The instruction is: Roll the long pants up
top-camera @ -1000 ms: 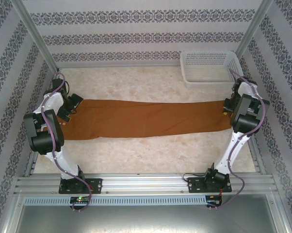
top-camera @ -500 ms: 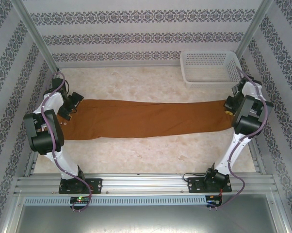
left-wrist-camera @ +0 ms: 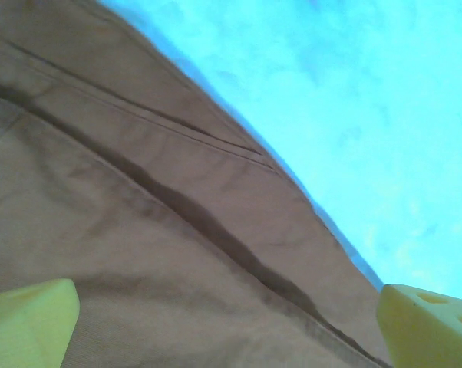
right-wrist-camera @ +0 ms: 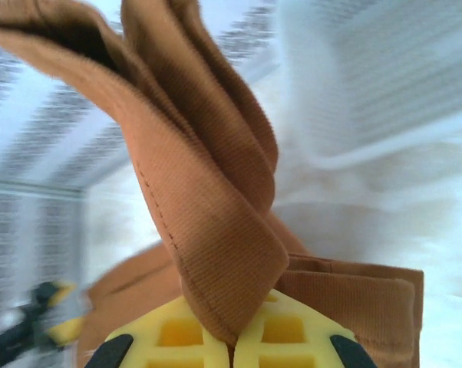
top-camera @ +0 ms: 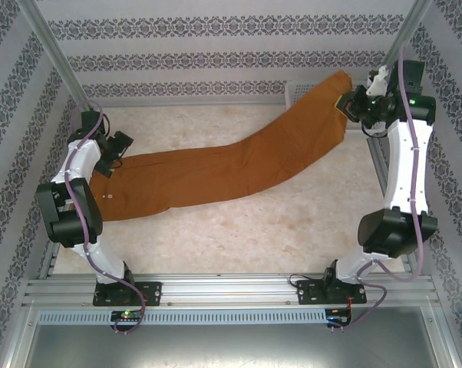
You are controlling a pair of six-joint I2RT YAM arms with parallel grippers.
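1. The counter (top-camera: 239, 238) is pale and marbled. In the left wrist view a strip of it (left-wrist-camera: 354, 100) looks blue beyond the cloth's edge.
2. The long pants (top-camera: 216, 172) have their left end flat on the counter. From there they sweep right and rise off it toward the far right corner.
3. The right arm (top-camera: 404, 169) stands tall and reaches to that corner. The left arm (top-camera: 74, 192) bends low over the left end of the pants.
4. The basket (right-wrist-camera: 384, 92) is a white blur behind the cloth in the right wrist view. From above, the raised leg end covers most of it.
5. The right fingers (right-wrist-camera: 292, 337) are pressed together on the leg hems. The right wrist view shows ribbed weave, stitching and two folded layers (right-wrist-camera: 208, 230) pinched between the yellow pads. From above, this is just a yellow speck (top-camera: 346, 103) at the cloth's tip.
6. The left fingers (left-wrist-camera: 28, 322) stand wide apart over creased fabric (left-wrist-camera: 177, 230) with a dark fold line. Whether they touch the cloth cannot be told. From above, they (top-camera: 120, 142) sit at the far edge of the left end.
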